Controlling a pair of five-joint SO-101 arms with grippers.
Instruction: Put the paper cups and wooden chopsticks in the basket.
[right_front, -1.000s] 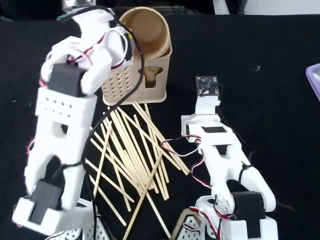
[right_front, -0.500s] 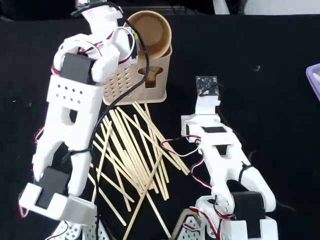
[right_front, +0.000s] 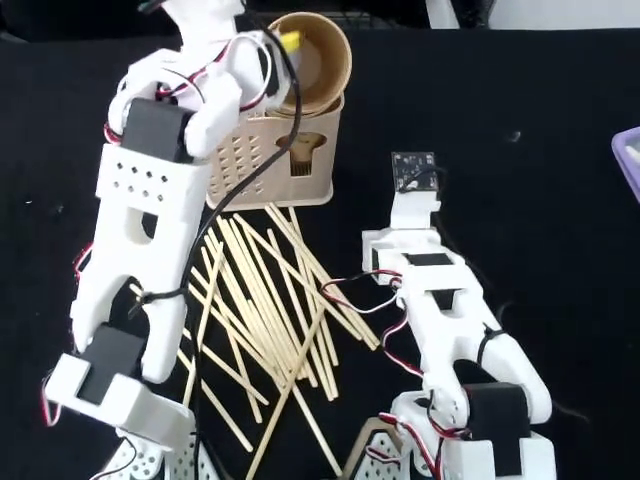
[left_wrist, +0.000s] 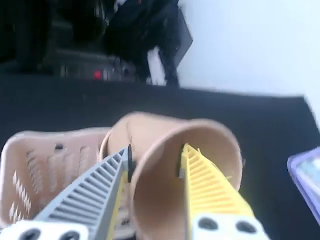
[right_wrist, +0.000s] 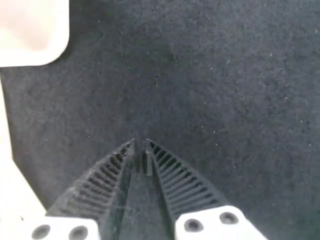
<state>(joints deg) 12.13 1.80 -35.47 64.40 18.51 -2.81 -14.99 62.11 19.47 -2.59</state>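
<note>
Brown paper is what we are meeting first in the high view. The left claw (right_front: 287, 55) is letting go of the brown paper cup's wall at the far corner of the cream perforated plastic basket (right_front: 250, 165). The cup is tilting, with its mouth facing up and outward and its lower end appearing to sit inside the basket's rim. We are judging that the release turns on the cup's long axis leaning down into the opening rather than out over the wall. The pale wooden chopsticks (right_front: 265, 300) are lying fanned on the black bench (right_front: 540, 120) between the two arms. Their long axes are running from the basket toward the arm bases.

In the left wrist view we are looking along the grey and yellow fingers (left_wrist: 210, 190). They are opening around the cup (left_wrist: 155, 200) at its rim, one seemingly inside and one outside. The basket (left_wrist: 30, 160) is lying just beside and below.

In the right wrist view the right claw (right_wrist: 140, 147) is hanging fully closed and empty over bare bench. A corner of the basket (right_wrist: 30, 25) is showing ahead of it.
</note>
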